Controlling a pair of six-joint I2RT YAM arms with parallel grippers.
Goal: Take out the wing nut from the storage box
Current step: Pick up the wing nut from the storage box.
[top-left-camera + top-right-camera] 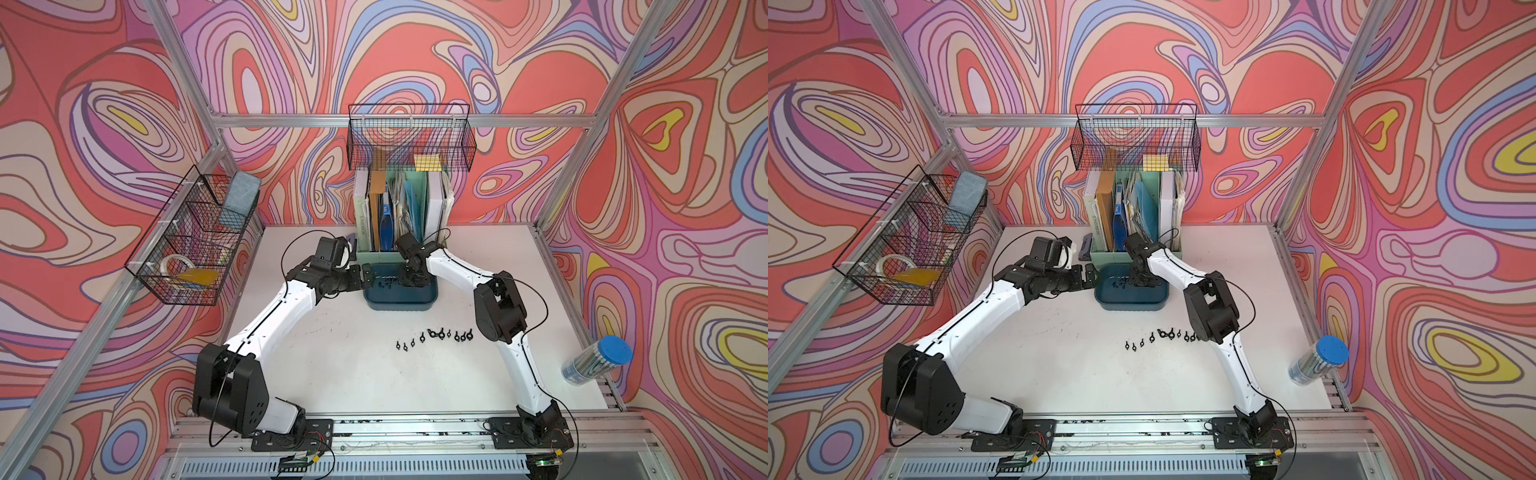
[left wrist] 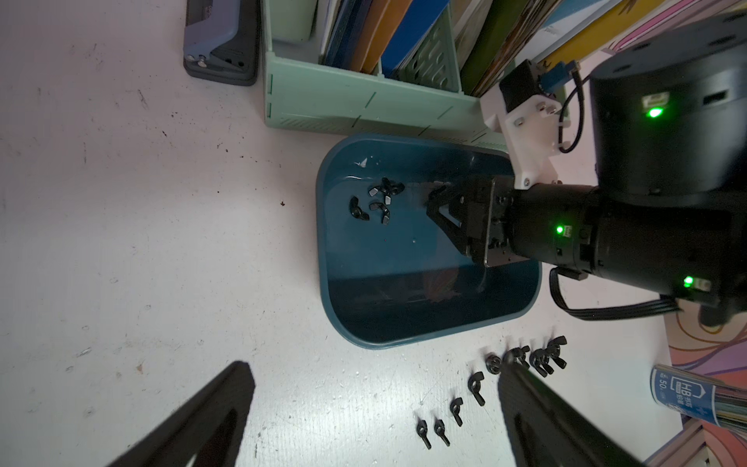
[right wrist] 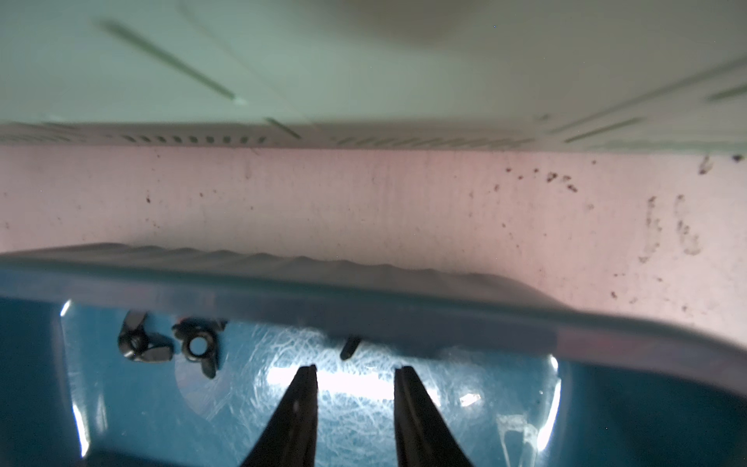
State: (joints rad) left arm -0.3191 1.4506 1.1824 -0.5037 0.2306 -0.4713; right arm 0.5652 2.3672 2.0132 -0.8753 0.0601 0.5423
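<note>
The storage box (image 1: pixel 400 306) (image 1: pixel 1129 306) is a shallow dark teal tub at the back middle of the table, in front of the file holder. Several black wing nuts (image 2: pixel 376 200) (image 3: pixel 169 343) lie clustered on its floor near the far-left corner. My right gripper (image 3: pixel 356 368) (image 1: pixel 409 282) reaches down inside the box, open with a narrow gap and only bare floor between its fingers. One wing nut (image 3: pixel 349 348) lies just beyond the tips, partly hidden under the rim (image 3: pixel 323 299). My left gripper (image 2: pixel 376 412) (image 1: pixel 365 276) hovers wide open beside the box's left edge, holding nothing.
A row of several wing nuts (image 1: pixel 434 336) (image 2: pixel 477 388) lies on the table in front of the box. The mint-green file holder (image 1: pixel 399 216) stands right behind it. A hole punch (image 2: pixel 220 44), a pencil tube (image 1: pixel 596 359) and black wire baskets (image 1: pixel 191 241) (image 1: pixel 409 137) surround the workspace.
</note>
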